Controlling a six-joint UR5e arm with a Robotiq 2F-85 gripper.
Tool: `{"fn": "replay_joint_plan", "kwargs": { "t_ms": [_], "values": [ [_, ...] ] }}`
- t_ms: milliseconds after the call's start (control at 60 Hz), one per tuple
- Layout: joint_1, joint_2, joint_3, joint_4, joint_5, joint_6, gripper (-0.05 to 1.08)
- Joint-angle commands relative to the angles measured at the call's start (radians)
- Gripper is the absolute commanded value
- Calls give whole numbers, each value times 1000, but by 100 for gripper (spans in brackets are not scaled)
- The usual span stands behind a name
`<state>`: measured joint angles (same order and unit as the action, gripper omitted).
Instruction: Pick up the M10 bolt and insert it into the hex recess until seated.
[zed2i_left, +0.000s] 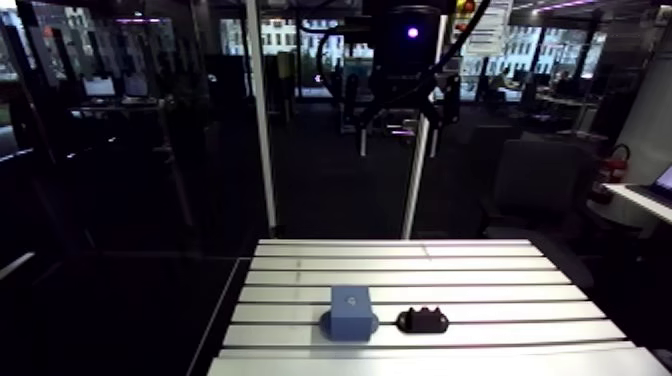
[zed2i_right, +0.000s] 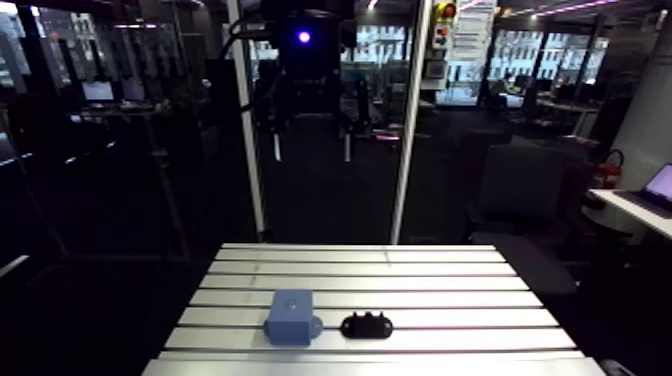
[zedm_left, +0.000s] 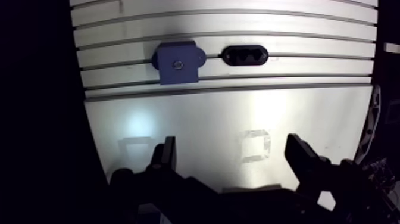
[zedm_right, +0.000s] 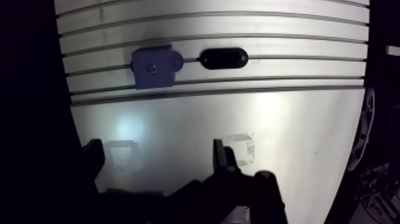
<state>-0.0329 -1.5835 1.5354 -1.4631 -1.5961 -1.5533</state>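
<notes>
While the gripper (zedm_left: 235, 156) hangs above the table (zedm_left: 208, 116), its two fingers (zedm_left: 168, 154) stand wide apart with nothing between them, only bare aluminium below. A faint square mark (zedm_left: 256, 145) lies on the smooth plate between the fingers, closer to one of them than the other.

Well ahead of the fingers, past the smooth plate and on the slotted part of the table, sits a blue block (zedm_left: 177, 61). It has a small round spot (zedm_left: 177, 64) at the middle of its top face; whether that is the hex recess is too small to tell. Just beside the block, apart from it and astride the same slot, lies a black oval holder (zedm_left: 244, 56). In the wrist view the holder shows dark hollows along its top, and in the arm view small bumps rise from it (zed2i_left: 421, 319).

The M10 bolt cannot be picked out with certainty in any view. If it is in view, it is not in the gripper, and the only candidates lie far ahead of the fingertips, at the block or the holder.
</notes>
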Motion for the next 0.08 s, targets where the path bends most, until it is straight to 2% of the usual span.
{"fn": "replay_joint_plan", "kwargs": {
  "t_ms": [17, 83],
  "values": [
    [1, 3, 5, -3, -2, 0, 2],
    [1, 1, 10, -3, -3, -1, 2]
  ]
}}
